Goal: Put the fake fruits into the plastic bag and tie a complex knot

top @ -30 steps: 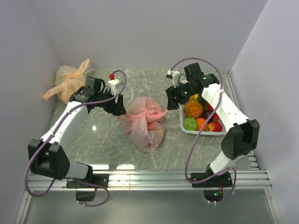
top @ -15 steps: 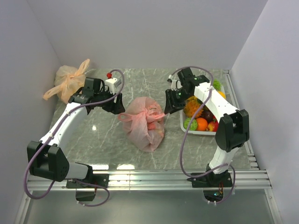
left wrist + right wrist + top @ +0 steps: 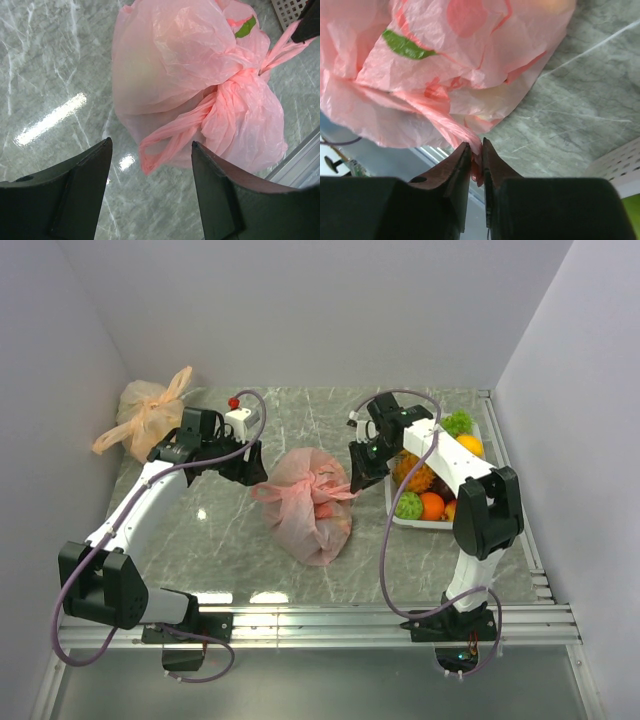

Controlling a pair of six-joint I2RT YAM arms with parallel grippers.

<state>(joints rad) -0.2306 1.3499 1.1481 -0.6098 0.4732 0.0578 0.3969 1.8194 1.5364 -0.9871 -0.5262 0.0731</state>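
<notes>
Right wrist: the right tool [image 3: 476,150] pinches a handle of the pink plastic bag [image 3: 470,50] at six o'clock. The left tool [image 3: 151,145] gapes, empty.

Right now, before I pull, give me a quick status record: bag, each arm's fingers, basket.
bag: pink, on the table, fruit inside, handles gathered in a knot
left fingers: open, over the left handle end, not gripping
right fingers: shut on the right handle end
basket: white, right of the bag, holds several fruits
orange bag: knotted, far left corner
</notes>
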